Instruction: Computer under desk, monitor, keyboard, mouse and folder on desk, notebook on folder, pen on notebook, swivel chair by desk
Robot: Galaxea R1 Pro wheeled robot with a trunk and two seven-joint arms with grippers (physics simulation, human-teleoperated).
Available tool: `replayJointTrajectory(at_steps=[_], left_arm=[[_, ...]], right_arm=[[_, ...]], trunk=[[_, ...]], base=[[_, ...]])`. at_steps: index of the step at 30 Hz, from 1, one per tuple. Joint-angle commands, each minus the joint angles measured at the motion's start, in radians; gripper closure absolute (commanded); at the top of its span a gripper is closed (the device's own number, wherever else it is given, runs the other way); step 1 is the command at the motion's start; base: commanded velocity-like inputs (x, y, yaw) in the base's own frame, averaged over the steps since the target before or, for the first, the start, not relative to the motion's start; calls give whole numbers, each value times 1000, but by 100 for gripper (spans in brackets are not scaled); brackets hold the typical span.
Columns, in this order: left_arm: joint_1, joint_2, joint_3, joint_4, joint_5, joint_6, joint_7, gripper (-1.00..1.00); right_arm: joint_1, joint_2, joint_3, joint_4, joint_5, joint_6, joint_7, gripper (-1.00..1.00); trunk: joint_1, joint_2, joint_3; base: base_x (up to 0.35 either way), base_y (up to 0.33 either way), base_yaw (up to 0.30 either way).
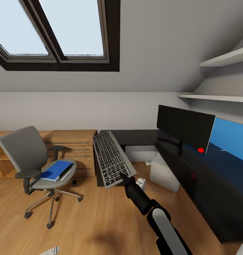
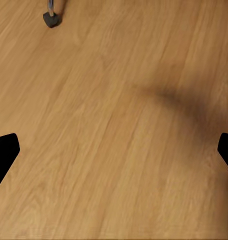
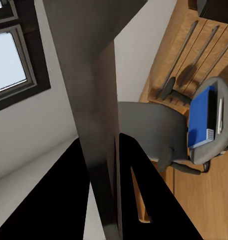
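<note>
- The keyboard (slim, silver-grey, black keys) is pinched at its near edge by the right hand and held tilted in the air, between the swivel chair and the black surface.
- The left hand is spread over the wooden floor.
- The blue folder is seen lying on the chair seat.
- The monitor is seen standing on the surface.

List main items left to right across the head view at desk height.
swivel chair → folder on its seat → keyboard held by the right gripper → computer → monitor
</note>
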Motion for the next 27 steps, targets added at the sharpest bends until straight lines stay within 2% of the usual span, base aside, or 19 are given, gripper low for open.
replayJointTrajectory(at_steps=[1, 16, 20, 27], left_arm=[[-1, 0, 0, -2, 10, 6, 3, -100], [0, 0, 0, -2, 10, 6, 3, -100], [0, 0, 0, -2, 10, 6, 3, -100], [0, 0, 0, -2, 10, 6, 3, -100]], right_arm=[[-1, 0, -1, -1, -12, 2, -1, 100], [-1, -2, -3, -3, -13, 8, -3, 100], [-1, -2, -3, -3, -51, 6, -2, 100], [-1, -2, -2, -2, -62, 5, -2, 100]], trunk=[[1, -1, -1], [1, -1, -1], [1, -1, -1], [1, -1, -1]], base=[[324, 0, 0], [325, 0, 0], [328, 0, 0], [328, 16, 0]])
